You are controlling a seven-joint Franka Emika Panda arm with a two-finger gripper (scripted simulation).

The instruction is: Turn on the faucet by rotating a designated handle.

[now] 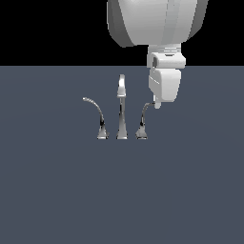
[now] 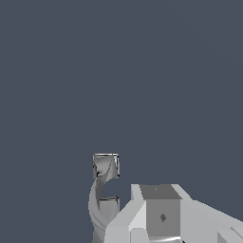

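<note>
Handle [image 1: 142, 121] on the table [image 1: 57, 190], at exterior view's right of the faucet [image 1: 122, 107] spout, its tip touching or just beside the hand [image 1: 157, 103] fingertip, hand's opening cannot be told

Flat slate-blue floor [image 1: 57, 190] fills lower scene; plain black backdrop [image 1: 47, 28] above straight horizon; even light.

1 spout [image 1: 122, 107], 2 levers [image 1: 95, 114] [image 1: 143, 120], 1 hand [image 1: 157, 103].
</note>
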